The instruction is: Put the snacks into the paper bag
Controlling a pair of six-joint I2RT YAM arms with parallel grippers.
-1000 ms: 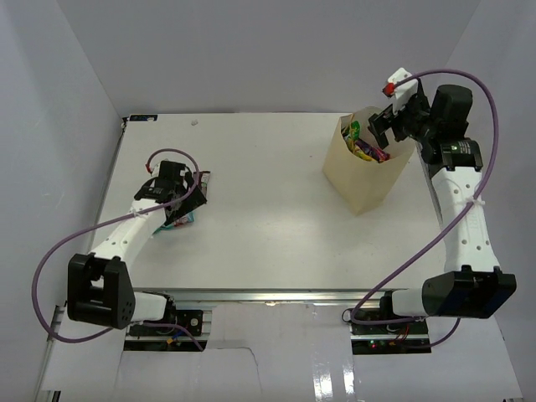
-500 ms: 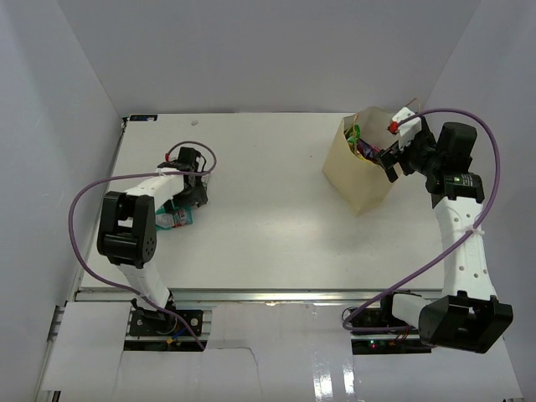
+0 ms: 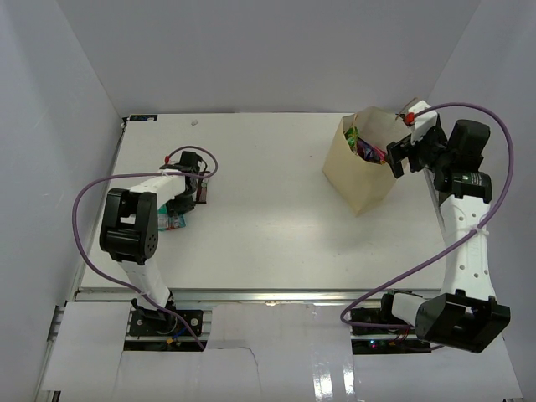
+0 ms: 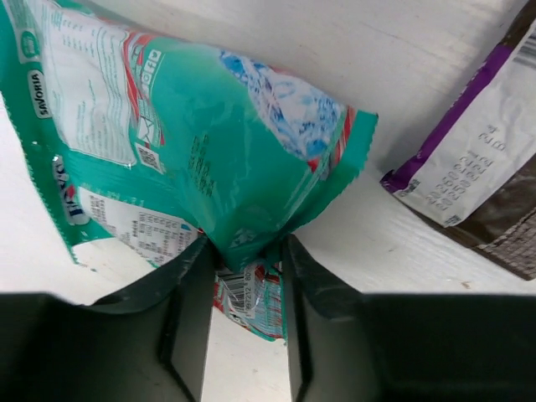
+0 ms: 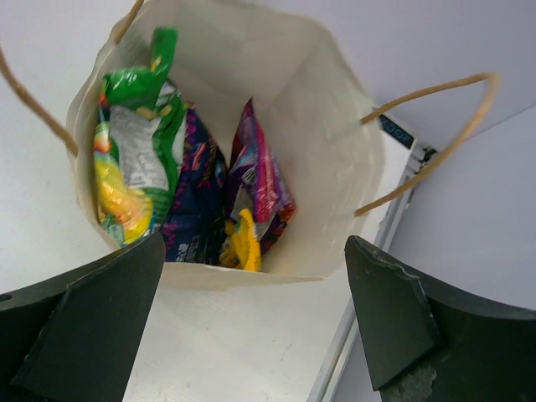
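Observation:
A teal snack packet (image 4: 209,142) lies on the white table at the left, and my left gripper (image 4: 243,289) is closing on its crumpled lower edge; its fingers (image 4: 188,310) straddle the foil. In the top view this packet (image 3: 173,222) shows just below the left gripper (image 3: 186,201). A purple and dark brown packet (image 4: 477,167) lies beside it. The tan paper bag (image 3: 360,180) stands at the back right. It holds a green-yellow packet (image 5: 126,167), a dark blue one (image 5: 197,205), a red-pink one (image 5: 261,180) and a yellow one (image 5: 243,243). My right gripper (image 3: 400,155) hangs open just right of the bag's mouth, holding nothing.
The bag's twine handles (image 5: 435,142) stick out toward my right gripper. The table's right edge rail (image 5: 394,218) runs close behind the bag. White enclosure walls (image 3: 268,50) surround the table.
My left gripper is closing on the teal packet after settling low over it. My right gripper has drawn back to the right, away from the bag's mouth, still open.

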